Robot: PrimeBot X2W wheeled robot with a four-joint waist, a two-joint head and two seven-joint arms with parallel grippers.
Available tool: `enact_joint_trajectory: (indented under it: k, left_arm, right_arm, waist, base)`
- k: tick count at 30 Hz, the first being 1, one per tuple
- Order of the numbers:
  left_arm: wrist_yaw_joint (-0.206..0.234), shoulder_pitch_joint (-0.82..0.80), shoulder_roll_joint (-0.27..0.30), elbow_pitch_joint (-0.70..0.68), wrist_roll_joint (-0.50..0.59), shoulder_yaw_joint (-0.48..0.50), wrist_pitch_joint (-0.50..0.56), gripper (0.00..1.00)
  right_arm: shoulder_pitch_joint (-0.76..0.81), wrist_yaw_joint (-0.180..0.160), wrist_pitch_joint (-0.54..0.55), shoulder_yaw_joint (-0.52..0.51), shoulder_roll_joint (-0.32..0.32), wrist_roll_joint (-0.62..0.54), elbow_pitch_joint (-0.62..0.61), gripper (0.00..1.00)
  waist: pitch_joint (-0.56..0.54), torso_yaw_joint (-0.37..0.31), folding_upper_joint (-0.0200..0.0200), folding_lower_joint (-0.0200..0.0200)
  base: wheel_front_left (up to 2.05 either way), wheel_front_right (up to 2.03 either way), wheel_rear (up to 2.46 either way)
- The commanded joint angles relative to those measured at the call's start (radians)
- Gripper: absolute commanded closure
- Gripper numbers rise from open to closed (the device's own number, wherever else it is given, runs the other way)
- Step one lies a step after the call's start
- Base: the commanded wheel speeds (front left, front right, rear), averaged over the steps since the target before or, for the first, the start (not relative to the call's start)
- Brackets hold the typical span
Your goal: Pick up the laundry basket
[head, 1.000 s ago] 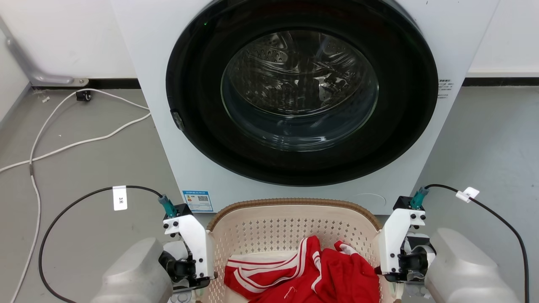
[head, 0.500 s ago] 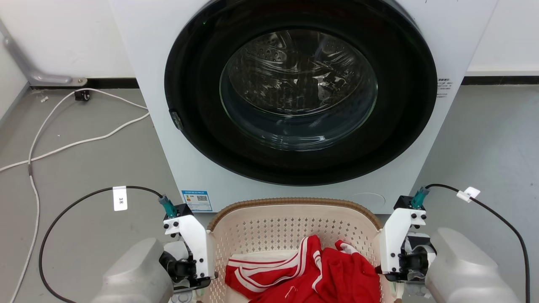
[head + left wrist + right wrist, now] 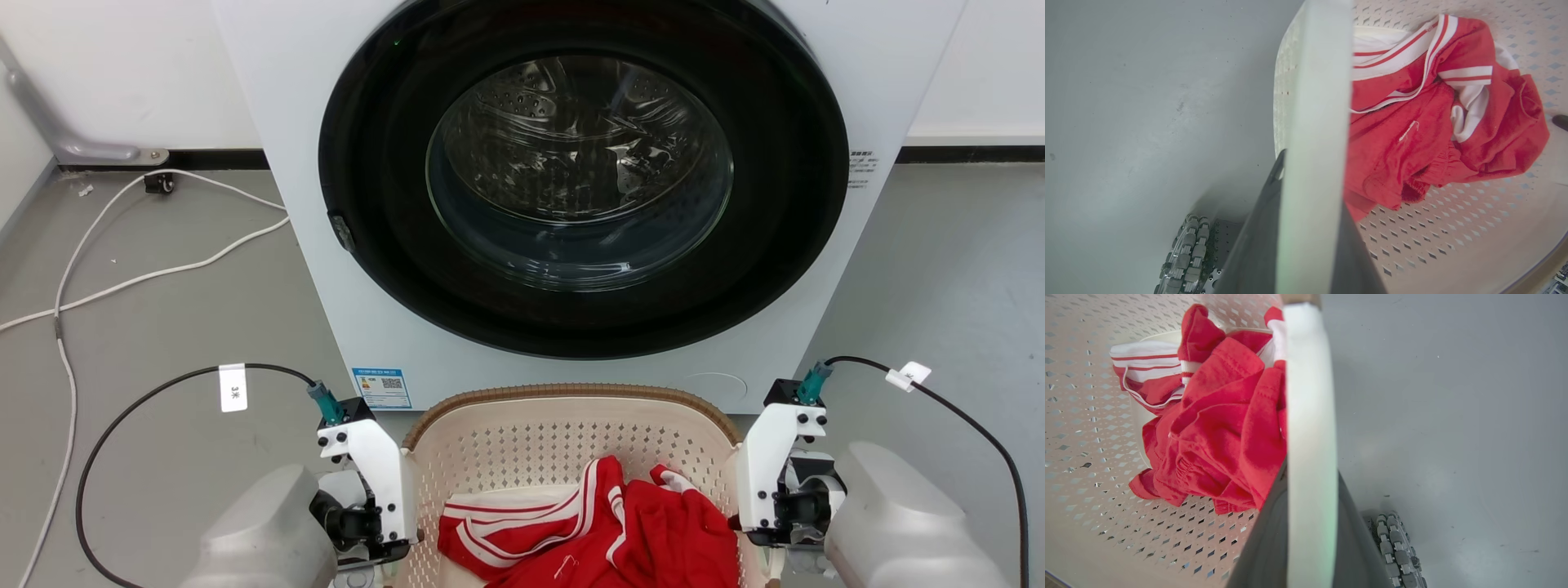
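**Basket gripped at both handles, in front of the washer**

Head view: the basket [image 3: 571, 393] stands at 6 o'clock, just in front of the washer [image 3: 384, 351]; the washer's round glass door [image 3: 584, 175] fills 12 o'clock. A red garment [image 3: 600, 531] with white stripes lies heaped inside the basket, over its perforated bottom. The left gripper [image 3: 1312, 179] is at the basket's 9 o'clock; its dark fingers [image 3: 1257, 245] are drawn in narrow, one on each face of the white left handle [image 3: 1316, 94], and press against it. The right gripper [image 3: 1310, 469] is at the basket's 3 o'clock; it too is clamped narrow, one finger on each face of the right handle [image 3: 1308, 388]. Both grippers point down toward the grey floor [image 3: 163, 327]. In each wrist view a ribbed wheel [image 3: 1186, 253] shows outside the basket wall, at 7 o'clock on the left and 5 o'clock on the right. I cannot tell whether the basket's base touches the floor.
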Motion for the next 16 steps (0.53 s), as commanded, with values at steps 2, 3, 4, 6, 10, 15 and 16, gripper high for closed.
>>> enact_joint_trajectory:
  k: [2,3,4,6,10,15,16]
  left_arm:
    - [-0.003,0.013,0.015,0.004,-0.001,-0.001,-0.004,1.0]
    - [-0.003,0.013,0.015,0.003,-0.002,-0.001,-0.005,1.0]
    - [-0.003,0.013,0.015,0.003,-0.003,-0.002,-0.006,1.0]
    - [-0.003,0.013,0.016,0.003,-0.005,-0.003,-0.009,1.0]
    - [-0.003,0.014,0.015,0.004,-0.008,-0.004,-0.01,1.0]
    - [-0.003,0.015,0.015,0.004,-0.01,-0.005,-0.014,1.0]
    - [-0.003,0.015,0.016,0.004,-0.011,-0.005,-0.014,1.0]
  right_arm:
    - [-0.004,0.0,-0.002,-0.004,-0.017,-0.005,0.003,1.0]
    - [-0.003,0.0,-0.001,-0.004,-0.017,-0.005,0.003,1.0]
    - [-0.003,0.0,0.0,-0.005,-0.017,-0.005,0.003,1.0]
    - [-0.003,0.0,0.002,-0.005,-0.017,-0.007,0.003,1.0]
    - [0.0,0.0,0.004,-0.005,-0.015,-0.008,0.003,1.0]
    - [0.003,0.0,0.006,-0.007,-0.017,-0.009,0.003,1.0]
    - [0.002,0.0,0.007,-0.007,-0.017,-0.009,0.003,1.0]
  waist:
    - [-0.001,-0.001,0.0,0.0]
    - [-0.001,-0.001,0.0,0.0]
    - [-0.001,-0.001,0.0,0.0]
    - [-0.001,-0.002,0.0,0.0]
    - [-0.001,-0.003,0.0,0.0]
    - [-0.001,-0.004,0.0,0.0]
    - [0.0,-0.005,0.0,0.0]
  base:
    - [0.0,0.0,0.0]
    - [0.0,0.0,0.0]
    - [0.0,0.0,0.0]
    - [0.0,0.0,0.0]
    - [0.0,0.0,0.0]
    - [0.0,0.0,0.0]
    - [0.0,0.0,0.0]
